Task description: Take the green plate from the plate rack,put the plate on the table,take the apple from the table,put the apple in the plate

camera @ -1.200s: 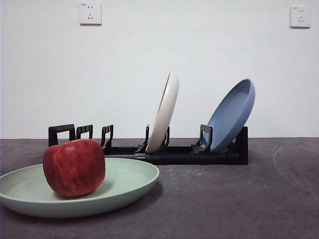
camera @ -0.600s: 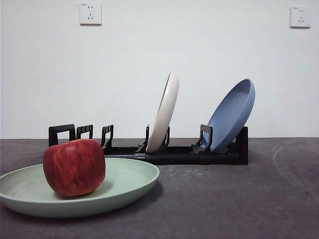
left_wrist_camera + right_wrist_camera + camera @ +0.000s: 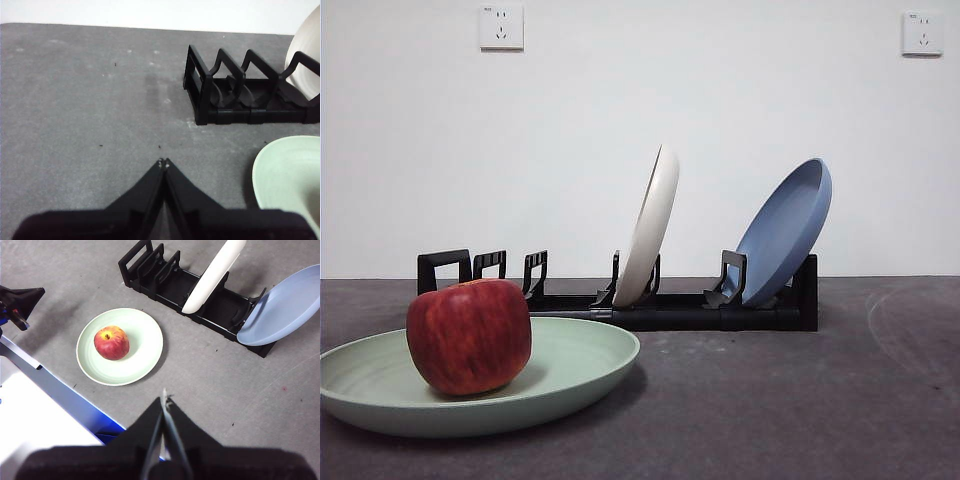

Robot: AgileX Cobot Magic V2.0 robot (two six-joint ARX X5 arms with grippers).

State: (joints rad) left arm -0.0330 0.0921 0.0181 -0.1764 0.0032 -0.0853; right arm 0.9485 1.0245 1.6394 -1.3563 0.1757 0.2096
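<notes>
Here the apple (image 3: 469, 336) sits in the green plate (image 3: 582, 362) — both arms' jaws closed, empty.

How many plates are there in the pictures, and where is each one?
3. The green plate lies on the table holding the apple; the white plate and blue plate stand in the plate rack.

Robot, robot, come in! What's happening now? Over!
Both grippers, left and right, shut, empty. Apple sits in green plate on table. Nothing blocking.
</notes>
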